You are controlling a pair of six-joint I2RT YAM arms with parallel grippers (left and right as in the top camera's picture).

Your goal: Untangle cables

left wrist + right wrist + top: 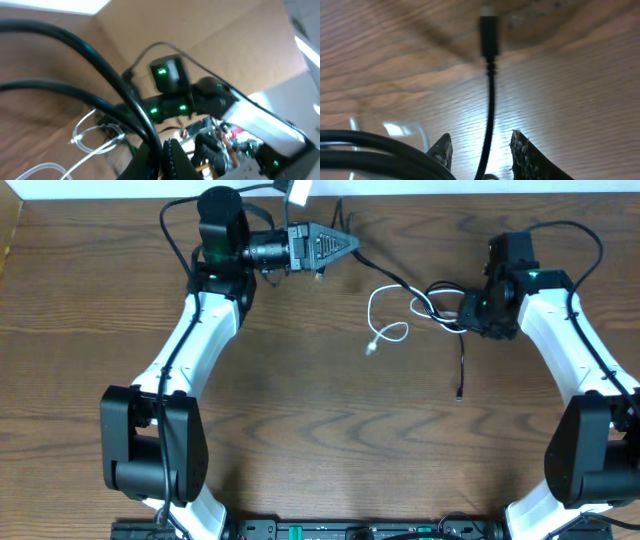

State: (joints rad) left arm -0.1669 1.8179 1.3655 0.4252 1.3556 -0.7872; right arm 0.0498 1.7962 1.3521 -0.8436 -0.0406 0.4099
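The black cable (462, 365) runs from the top centre of the table down to the tangle and ends in a plug near the middle right. The white cable (371, 310) lies looped left of the tangle, crossing the black one. My left gripper (352, 242) is at the top centre, pointing right, shut on the black cable (135, 110). White loops (90, 150) show below it in the left wrist view. My right gripper (465, 315) sits low over the tangle. Its fingers (482, 145) are open, straddling the black cable (490, 90) without closing on it.
The table is brown wood. The right arm (170, 75) with green lights shows in the left wrist view. A white object (297, 190) lies at the table's far edge. Thick robot wires hang by both arms.
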